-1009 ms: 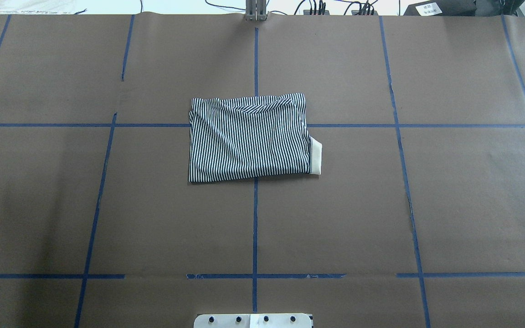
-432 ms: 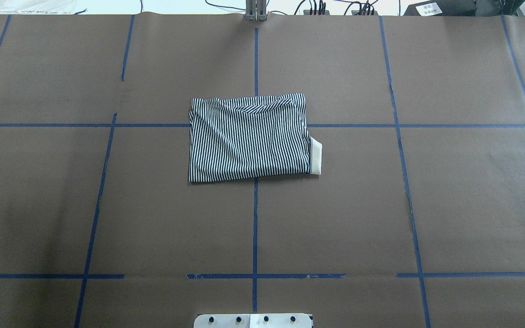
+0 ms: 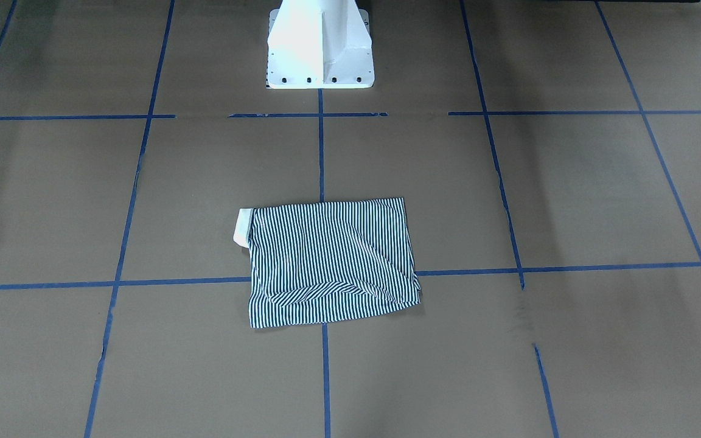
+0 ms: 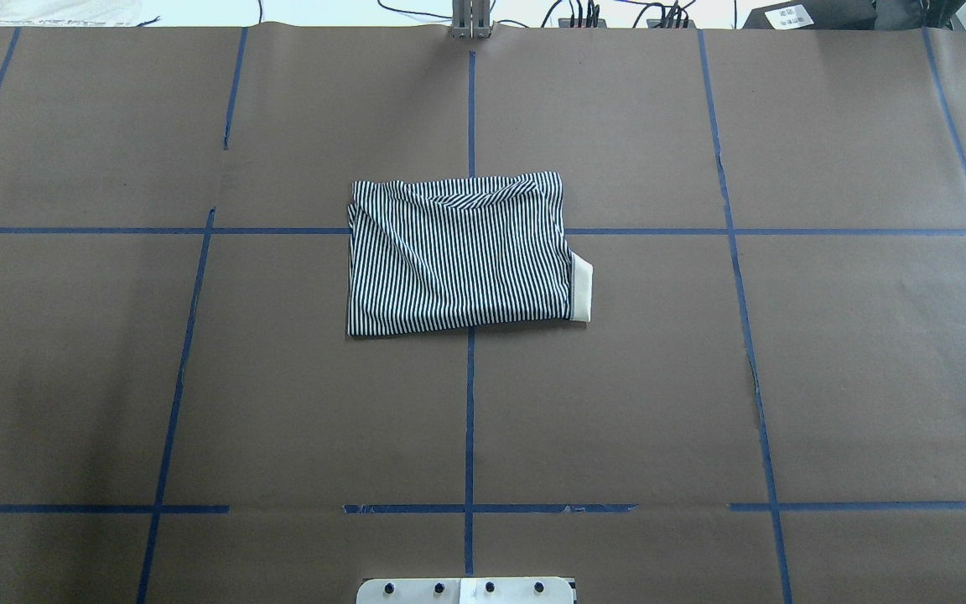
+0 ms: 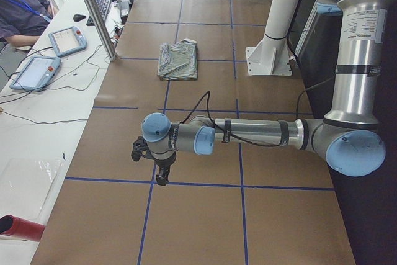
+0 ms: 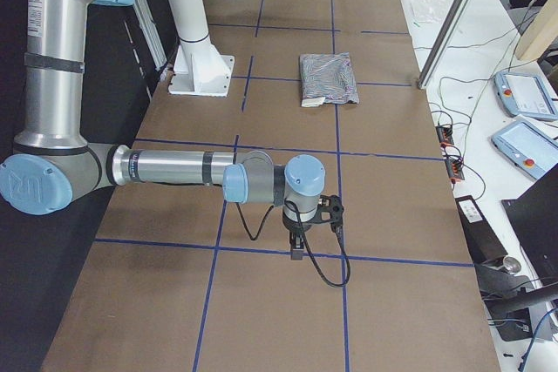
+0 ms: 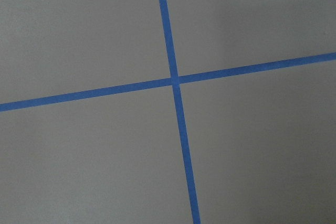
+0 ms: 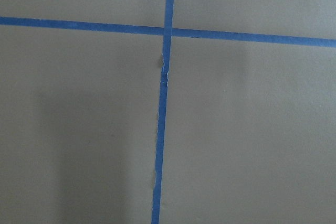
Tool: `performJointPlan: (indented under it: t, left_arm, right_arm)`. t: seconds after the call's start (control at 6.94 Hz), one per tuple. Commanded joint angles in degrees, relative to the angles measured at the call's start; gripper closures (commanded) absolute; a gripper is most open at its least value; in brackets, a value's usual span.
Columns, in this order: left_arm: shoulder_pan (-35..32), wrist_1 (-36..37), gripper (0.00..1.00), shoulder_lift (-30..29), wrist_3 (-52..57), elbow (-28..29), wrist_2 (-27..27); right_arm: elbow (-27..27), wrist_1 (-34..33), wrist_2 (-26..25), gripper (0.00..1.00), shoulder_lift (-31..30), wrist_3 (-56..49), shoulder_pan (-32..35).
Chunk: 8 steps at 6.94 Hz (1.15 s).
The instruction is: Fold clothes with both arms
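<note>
The striped polo shirt [image 4: 459, 256] lies folded into a flat rectangle at the table's middle, a cream collar edge [image 4: 583, 289] sticking out on its right. It also shows in the front view [image 3: 329, 261] and both side views [image 5: 178, 60] [image 6: 329, 77]. My left arm's gripper [image 5: 162, 175] hangs over the table far from the shirt, seen only in the exterior left view. My right arm's gripper [image 6: 297, 246] is likewise far from the shirt, seen only in the exterior right view. I cannot tell whether either is open or shut.
Brown paper with blue tape lines [image 4: 470, 419] covers the table. The white pedestal base [image 3: 320, 45] stands at the robot's side. Tablets [image 5: 65, 40] and cables lie on a side bench, where an operator [image 5: 22, 10] sits. Each wrist view shows only a tape crossing [image 7: 174, 81] [image 8: 168, 30].
</note>
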Motion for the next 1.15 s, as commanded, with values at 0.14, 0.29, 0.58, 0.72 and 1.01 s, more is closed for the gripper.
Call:
performJointPlan:
  t: [0.14, 0.29, 0.58, 0.72, 1.01]
  left_arm:
    - [0.09, -4.74, 0.00, 0.80, 0.05, 1.21, 1.35]
    - [0.09, -4.74, 0.00, 0.80, 0.05, 0.95, 2.66]
    - [0.09, -4.74, 0.00, 0.80, 0.05, 0.77, 5.82]
    - [0.09, -4.74, 0.00, 0.71, -0.04, 0.60, 6.19]
    - [0.09, -4.74, 0.00, 0.71, -0.04, 0.25, 6.19]
  right_arm:
    - [-0.13, 0.09, -0.23, 0.00, -0.01, 0.00, 0.05]
    - [-0.21, 0.09, -0.23, 0.00, -0.09, 0.00, 0.05]
    - [-0.30, 0.09, -0.23, 0.00, -0.18, 0.00, 0.05]
    - [-0.30, 0.09, -0.23, 0.00, -0.36, 0.00, 0.05]
    - [-0.65, 0.09, -0.23, 0.00, -0.44, -0.09, 0.05]
